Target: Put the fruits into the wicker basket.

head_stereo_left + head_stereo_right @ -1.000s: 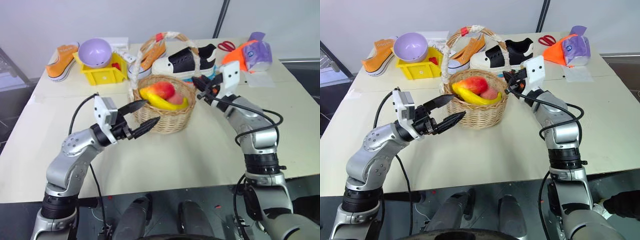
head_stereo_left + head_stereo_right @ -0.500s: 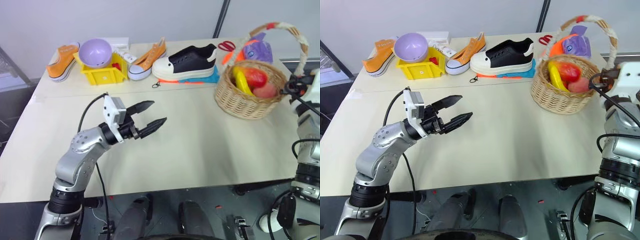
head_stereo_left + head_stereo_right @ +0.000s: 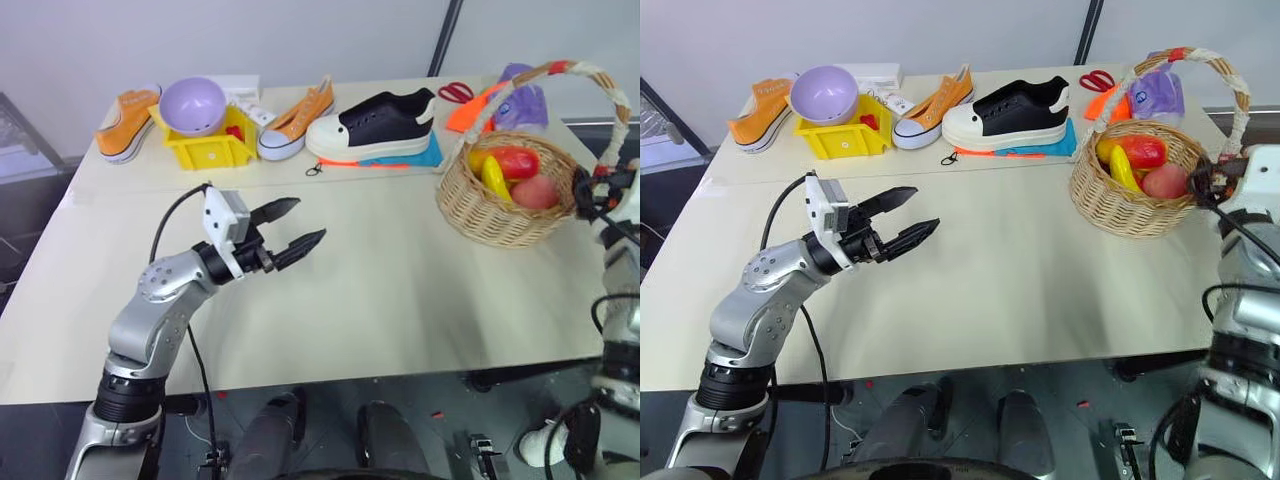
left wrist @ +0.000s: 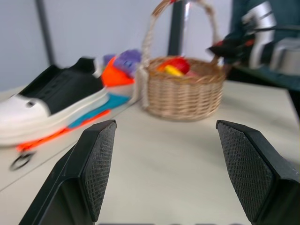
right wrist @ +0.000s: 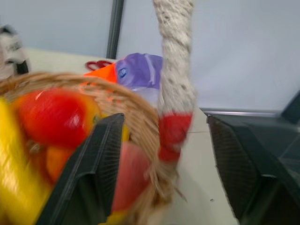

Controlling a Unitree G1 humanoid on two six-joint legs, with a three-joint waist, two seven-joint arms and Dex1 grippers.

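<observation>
The wicker basket (image 3: 500, 215) stands on the table's right side, near the edge. Inside it lie the fruits: a yellow banana (image 3: 493, 175), a red-yellow mango (image 3: 515, 160) and a pink peach (image 3: 535, 192). My right gripper (image 3: 585, 190) is at the basket's right rim, where the arched handle (image 5: 174, 84) comes down. In the right wrist view its fingers (image 5: 101, 159) stand open on either side of the handle, apart from it. My left gripper (image 3: 310, 220) hangs open and empty over the table's left-middle, well away from the basket (image 4: 183, 91).
Along the back stand a yellow bin (image 3: 205, 150) with a purple bowl (image 3: 190, 103), two orange sneakers (image 3: 125, 120) (image 3: 295, 120), a black-and-white sneaker (image 3: 375, 125), red scissors (image 3: 455, 92) and a purple-orange bag (image 3: 525, 100) behind the basket.
My right gripper carried the basket by its handle from the table's middle to the right side, set it down and opened. The left gripper has stayed about where it was.
</observation>
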